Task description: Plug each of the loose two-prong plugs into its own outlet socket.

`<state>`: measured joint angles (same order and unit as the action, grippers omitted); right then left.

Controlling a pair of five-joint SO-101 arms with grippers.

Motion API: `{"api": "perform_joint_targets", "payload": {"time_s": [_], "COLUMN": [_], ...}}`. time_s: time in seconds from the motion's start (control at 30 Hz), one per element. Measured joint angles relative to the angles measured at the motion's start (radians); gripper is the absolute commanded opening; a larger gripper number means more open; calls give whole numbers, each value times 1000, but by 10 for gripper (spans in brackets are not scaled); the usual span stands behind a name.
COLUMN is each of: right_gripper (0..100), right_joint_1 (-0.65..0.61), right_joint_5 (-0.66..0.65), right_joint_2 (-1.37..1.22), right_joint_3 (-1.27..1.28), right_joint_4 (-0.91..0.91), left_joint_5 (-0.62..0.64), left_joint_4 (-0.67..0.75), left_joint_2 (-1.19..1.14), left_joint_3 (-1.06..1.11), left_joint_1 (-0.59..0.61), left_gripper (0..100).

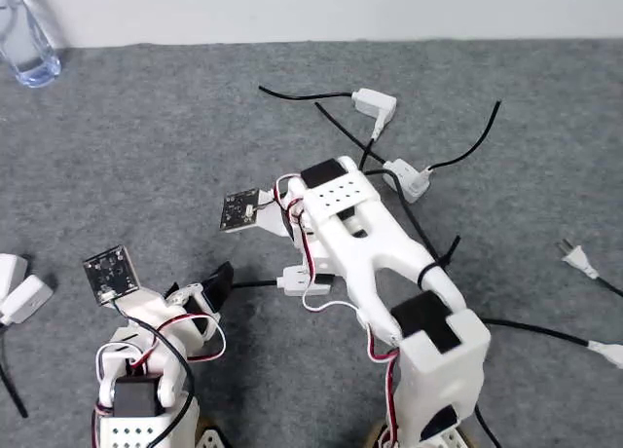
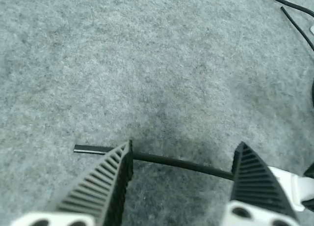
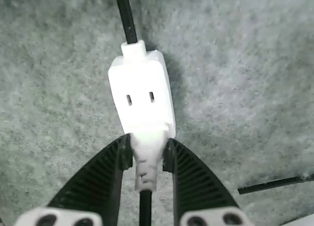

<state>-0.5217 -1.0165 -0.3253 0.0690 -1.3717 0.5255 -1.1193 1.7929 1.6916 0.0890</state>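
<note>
My right gripper (image 3: 146, 155) is shut on a white two-prong plug (image 3: 146, 152). The plug's body sits against the end of a white outlet socket (image 3: 142, 96), and no prongs show. Two free slots show on the socket's upper face, and its black cord (image 3: 125, 14) leads away. From above, this plug and socket (image 1: 295, 280) lie under the right arm's wrist. My left gripper (image 2: 184, 152) is open and hangs over a black cord (image 2: 171, 162) on the carpet. In the high view the left gripper (image 1: 212, 284) is just left of that white pair.
Two more white sockets (image 1: 375, 102) (image 1: 409, 180) with black cords lie at the back. A loose plug (image 1: 579, 258) and another white piece (image 1: 608, 351) lie at the right edge. White sockets (image 1: 19, 292) sit at the left edge. A clear bottle (image 1: 24, 39) stands far left.
</note>
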Motion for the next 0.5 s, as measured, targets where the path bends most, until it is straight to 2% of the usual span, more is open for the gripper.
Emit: {"api": "perform_joint_targets", "payload": {"time_s": [0.5], "right_gripper": [12], "right_joint_1": [2], "right_joint_5": [-2], "right_joint_2": [3], "right_joint_3": [46], "right_joint_4": [40], "left_joint_5": [0], "left_joint_4": [0], "left_joint_2": [0], "left_joint_3": [0], "left_joint_1": [0], "left_gripper": [312]}}
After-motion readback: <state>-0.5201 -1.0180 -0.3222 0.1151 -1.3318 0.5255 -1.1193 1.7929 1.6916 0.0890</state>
